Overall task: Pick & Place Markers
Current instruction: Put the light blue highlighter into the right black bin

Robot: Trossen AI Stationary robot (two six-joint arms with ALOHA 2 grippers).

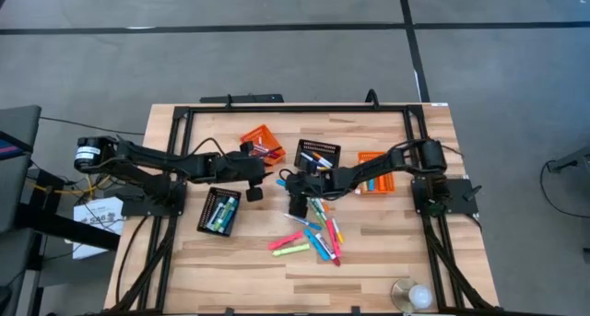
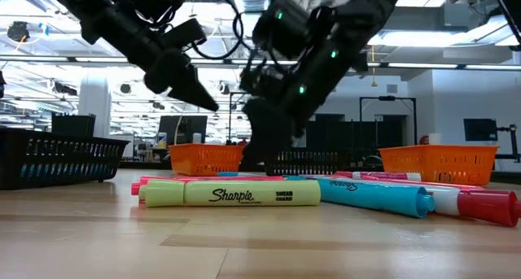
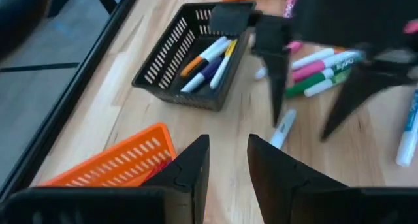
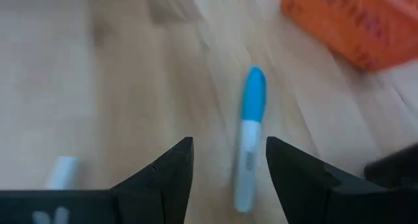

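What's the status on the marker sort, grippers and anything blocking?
Left gripper open, empty, near an orange basket. Right gripper open over a blue-capped white marker, not yet gripped. Loose markers crowd the table; nothing blocking.

Many short capped markers [image 1: 318, 233] in pink, blue, green and yellow lie flat in a loose scatter on the wooden table [image 1: 387, 261], just in front of the black basket [image 1: 317, 154]. More markers rest inside that basket. A white marker with a blue cap [image 4: 249, 136] lies alone nearby.
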